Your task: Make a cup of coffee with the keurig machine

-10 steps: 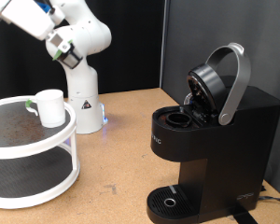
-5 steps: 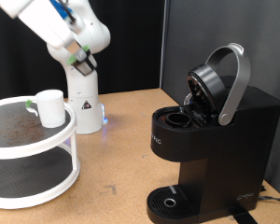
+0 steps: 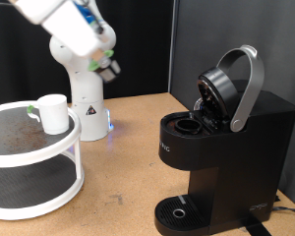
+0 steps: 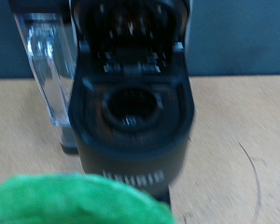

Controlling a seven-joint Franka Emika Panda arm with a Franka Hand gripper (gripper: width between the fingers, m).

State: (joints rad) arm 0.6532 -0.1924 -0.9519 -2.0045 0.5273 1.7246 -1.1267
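Exterior view: keurig machine (image 3: 226, 147) stands on the table (image 3: 128, 157) with its lid raised and the pod chamber open. Nothing sits on the round drip tray at the machine's foot. The cup of coffee (image 3: 54, 113), really just a white mug so far, is well apart from the machine, on the top level of a white two-tier stand (image 3: 34, 162) toward the exterior view's left. So judged from this: lid is open, mug not placed under the spout, no brewing started.

The gripper (image 3: 106, 67) hangs in the air above the table, between the stand and the machine, nearer the stand and higher than the machine's lid. It is blurred; finger spread cannot be told from here.

Wrist view looks straight at the machine's open chamber (image 4: 131, 105), which looks dark; whether a pod is already inside is not clear. A blurry green shape (image 4: 75, 201) fills the near edge of that view, probably something held at the fingers, but the fingers themselves are not visible, so no grip can be confirmed. Mug's inside is hidden.
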